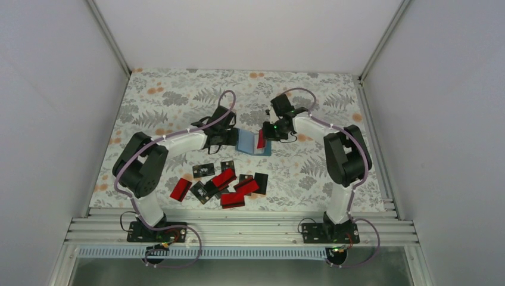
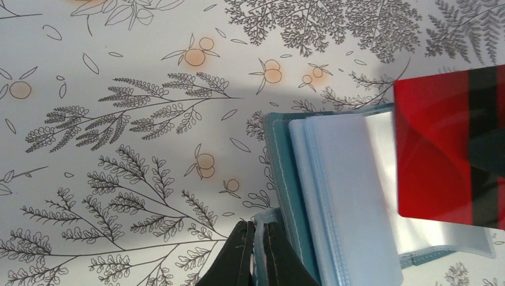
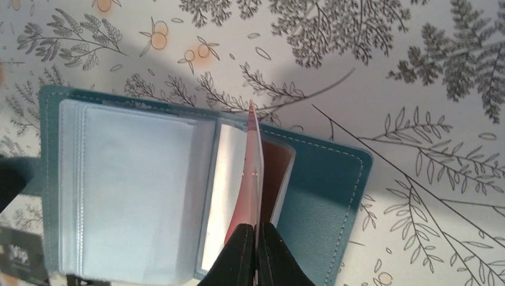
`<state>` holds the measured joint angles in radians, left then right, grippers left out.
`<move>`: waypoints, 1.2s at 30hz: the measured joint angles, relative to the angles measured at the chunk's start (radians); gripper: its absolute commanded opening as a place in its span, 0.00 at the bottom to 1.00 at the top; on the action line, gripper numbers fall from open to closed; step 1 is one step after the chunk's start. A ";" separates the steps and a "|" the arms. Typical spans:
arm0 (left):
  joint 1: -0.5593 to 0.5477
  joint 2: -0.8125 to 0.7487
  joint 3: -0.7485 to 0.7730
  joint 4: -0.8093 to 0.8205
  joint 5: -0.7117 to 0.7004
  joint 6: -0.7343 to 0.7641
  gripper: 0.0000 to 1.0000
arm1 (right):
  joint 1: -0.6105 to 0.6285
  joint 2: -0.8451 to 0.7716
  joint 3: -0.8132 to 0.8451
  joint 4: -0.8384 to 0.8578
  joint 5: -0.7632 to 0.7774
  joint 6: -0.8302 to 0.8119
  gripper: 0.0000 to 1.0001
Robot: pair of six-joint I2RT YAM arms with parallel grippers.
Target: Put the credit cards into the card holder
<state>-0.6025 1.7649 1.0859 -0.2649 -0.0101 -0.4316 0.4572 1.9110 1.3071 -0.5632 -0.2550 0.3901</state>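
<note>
- The floral table (image 1: 172,101) spreads wide, and the card holder (image 1: 245,143) lies open on it mid-cloth, clear sleeves (image 3: 137,190) facing up.
- The loose credit cards (image 1: 223,182), red and black, are scattered near the holder, on its arm-base side.
- The left gripper (image 2: 256,229) pinches the holder's left edge, jaws almost together.
- The right gripper (image 3: 255,229) is clamped tight on a red card (image 3: 255,161), held on edge at the holder's right half. I can't tell whether it's inside a sleeve.
</note>
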 measured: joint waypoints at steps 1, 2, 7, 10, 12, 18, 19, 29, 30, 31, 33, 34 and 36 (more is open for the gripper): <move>0.000 0.003 0.001 0.001 -0.002 0.000 0.04 | -0.012 -0.006 -0.014 0.009 -0.023 0.000 0.04; 0.000 0.010 0.001 0.002 -0.006 0.000 0.04 | -0.024 -0.010 -0.028 0.018 -0.045 -0.001 0.04; 0.000 0.039 -0.005 0.009 -0.028 -0.002 0.12 | -0.066 -0.011 -0.077 0.064 -0.174 -0.002 0.04; 0.000 0.060 -0.024 0.024 -0.043 -0.003 0.23 | -0.076 -0.011 -0.090 0.079 -0.236 -0.003 0.04; 0.000 0.062 -0.050 0.033 -0.049 -0.010 0.29 | -0.077 -0.010 -0.090 0.082 -0.257 -0.003 0.04; -0.006 0.042 -0.090 0.050 -0.074 -0.030 0.33 | -0.079 -0.010 -0.090 0.084 -0.282 -0.011 0.04; -0.008 0.034 -0.090 0.047 -0.080 -0.032 0.33 | -0.079 -0.010 -0.090 0.085 -0.285 -0.012 0.04; -0.032 -0.059 0.001 0.001 -0.037 0.003 0.32 | -0.079 -0.010 -0.090 0.090 -0.324 -0.018 0.04; -0.034 -0.059 0.014 0.001 -0.018 0.006 0.31 | -0.079 -0.010 -0.090 0.092 -0.328 -0.018 0.04; -0.035 -0.057 0.027 0.002 0.002 0.010 0.31 | -0.079 -0.009 -0.090 0.094 -0.333 -0.017 0.04; -0.036 -0.045 0.047 0.002 0.042 0.018 0.29 | -0.079 -0.006 -0.090 0.096 -0.340 -0.018 0.04; -0.036 -0.035 0.055 0.002 0.057 0.021 0.27 | -0.079 -0.005 -0.090 0.096 -0.343 -0.018 0.04; -0.037 0.002 0.073 0.003 0.088 0.026 0.23 | -0.079 -0.002 -0.090 0.097 -0.349 -0.018 0.04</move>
<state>-0.6392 1.7668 1.1587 -0.2619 0.0776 -0.4057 0.3782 1.9091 1.2167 -0.4667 -0.6044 0.3725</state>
